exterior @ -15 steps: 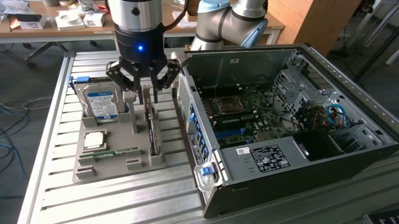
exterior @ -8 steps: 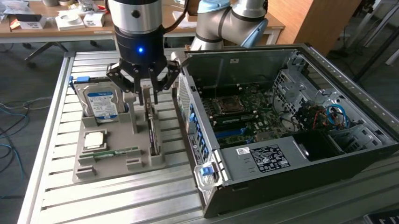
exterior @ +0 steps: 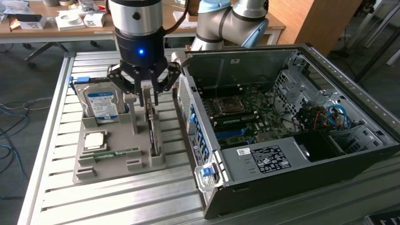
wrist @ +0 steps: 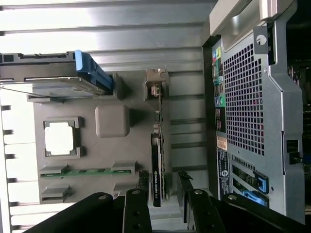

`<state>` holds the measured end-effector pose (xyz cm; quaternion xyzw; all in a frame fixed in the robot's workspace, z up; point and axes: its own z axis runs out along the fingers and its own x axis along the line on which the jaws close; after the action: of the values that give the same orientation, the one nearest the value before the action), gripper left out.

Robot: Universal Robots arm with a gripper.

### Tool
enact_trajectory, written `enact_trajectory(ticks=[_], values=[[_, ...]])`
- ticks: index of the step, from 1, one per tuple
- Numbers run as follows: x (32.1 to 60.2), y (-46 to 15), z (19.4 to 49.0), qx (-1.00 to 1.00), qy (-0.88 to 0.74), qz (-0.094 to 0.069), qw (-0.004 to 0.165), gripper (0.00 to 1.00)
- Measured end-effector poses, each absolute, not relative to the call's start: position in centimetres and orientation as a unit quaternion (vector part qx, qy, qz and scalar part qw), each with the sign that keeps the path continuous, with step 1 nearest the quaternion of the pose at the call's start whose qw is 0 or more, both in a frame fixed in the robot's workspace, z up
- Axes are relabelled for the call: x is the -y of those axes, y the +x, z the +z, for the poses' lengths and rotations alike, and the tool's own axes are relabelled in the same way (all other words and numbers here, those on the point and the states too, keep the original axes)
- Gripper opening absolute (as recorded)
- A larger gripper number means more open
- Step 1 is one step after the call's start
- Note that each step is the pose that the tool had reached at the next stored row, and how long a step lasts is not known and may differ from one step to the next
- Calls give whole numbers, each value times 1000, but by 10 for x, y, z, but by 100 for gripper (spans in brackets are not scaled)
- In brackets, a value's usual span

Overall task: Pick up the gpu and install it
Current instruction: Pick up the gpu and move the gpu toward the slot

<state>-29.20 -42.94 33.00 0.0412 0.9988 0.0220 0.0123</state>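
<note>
The gpu (exterior: pixel 153 133) stands on its long edge in a slot of the grey holder (exterior: pixel 93 174), a thin dark card with a silver bracket (wrist: pixel 156 83) at its far end. My gripper (exterior: pixel 147 96) hangs directly over the card's near end, open, with one black finger on each side of the board. In the wrist view the gpu (wrist: pixel 156 167) runs between the two fingertips (wrist: pixel 143 180), and the gripper (wrist: pixel 163 187) straddles it with a small gap on each side. Nothing is held.
The holder also carries a silver hard drive with a blue label (exterior: pixel 100 103), a square processor (exterior: pixel 95 139) and a green memory stick (exterior: pixel 115 153). An open computer case (exterior: pixel 281 126) lies close beside the holder at the exterior view's right, its perforated rear panel (wrist: pixel 243 97) facing the gpu.
</note>
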Motion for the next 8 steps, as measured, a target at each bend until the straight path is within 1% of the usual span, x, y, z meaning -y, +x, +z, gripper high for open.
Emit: enact_trajectory(ticks=[8], values=[[429, -292, 319, -999, 41, 22, 12, 37]])
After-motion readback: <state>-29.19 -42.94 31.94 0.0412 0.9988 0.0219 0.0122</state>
